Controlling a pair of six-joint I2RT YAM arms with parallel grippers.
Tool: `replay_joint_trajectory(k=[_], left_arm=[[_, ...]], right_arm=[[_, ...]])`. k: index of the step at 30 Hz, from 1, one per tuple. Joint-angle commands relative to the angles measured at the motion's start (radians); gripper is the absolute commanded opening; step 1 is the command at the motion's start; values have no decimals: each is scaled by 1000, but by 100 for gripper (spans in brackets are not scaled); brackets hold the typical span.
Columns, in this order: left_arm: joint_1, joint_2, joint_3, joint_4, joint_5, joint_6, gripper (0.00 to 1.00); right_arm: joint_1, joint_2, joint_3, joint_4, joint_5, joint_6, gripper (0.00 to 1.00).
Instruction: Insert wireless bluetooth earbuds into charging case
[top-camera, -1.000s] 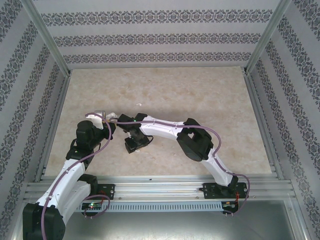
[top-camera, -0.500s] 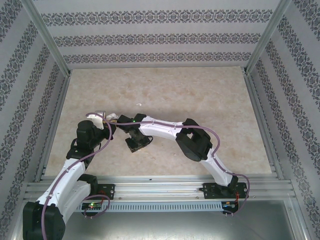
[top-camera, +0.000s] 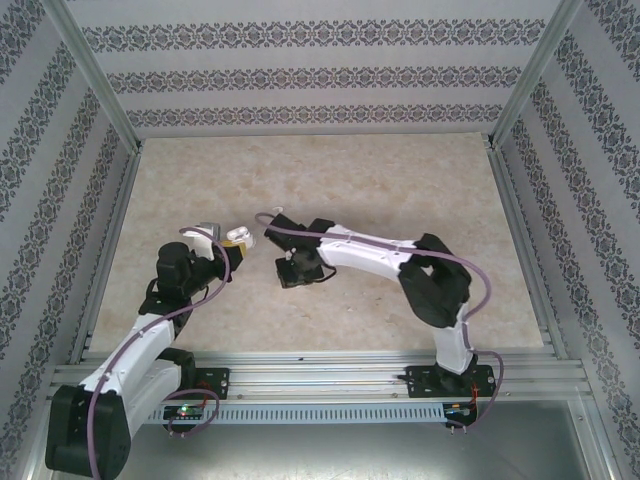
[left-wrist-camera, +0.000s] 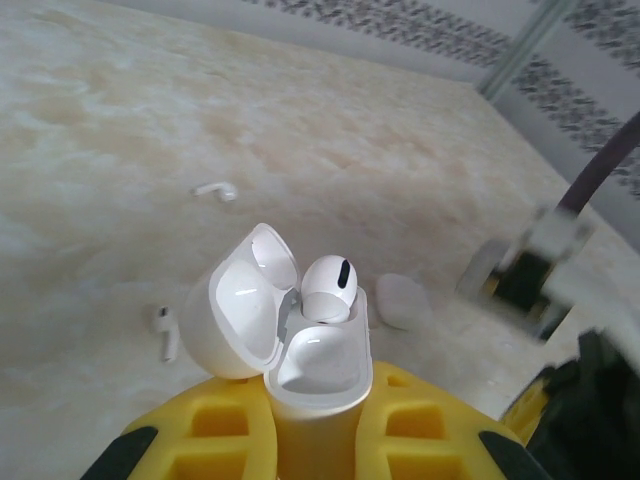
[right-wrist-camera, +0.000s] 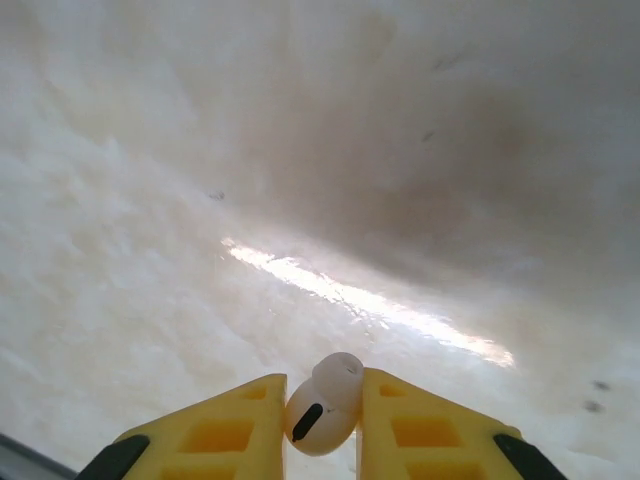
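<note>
Left gripper (left-wrist-camera: 315, 388) is clamped on charging case (left-wrist-camera: 300, 340); right gripper (right-wrist-camera: 322, 392) is pinched on earbud (right-wrist-camera: 325, 408); both arms are bent inward.

Top view: high, from the near edge, whole table (top-camera: 400, 190). Wrist views: close over the same table; the right one perhaps downward, blurred.

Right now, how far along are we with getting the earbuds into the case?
Done: one earbud sits in the open case that the left pincer holds. In hand: the right pincer grips a second earbud. Left: seating that one, then two loose earbuds lying on the table.
</note>
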Motion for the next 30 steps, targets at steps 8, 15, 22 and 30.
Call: replay_joint_trajectory(k=[8,15,22,30], left_arm=[[-98,202,72,470,185,-25,0],[-264,338,134,655,104,59,0],[-387,462,202,800,30,110,0],[-464,577,310,852,-78,177,0]], right_arm=[[-19,-377,-77,64,161,70,19],[-36,-578,-140,172,187,134,18],[-52,-698,-202,309,191,207,16],[-96,-770,-329,436,171,342,14]])
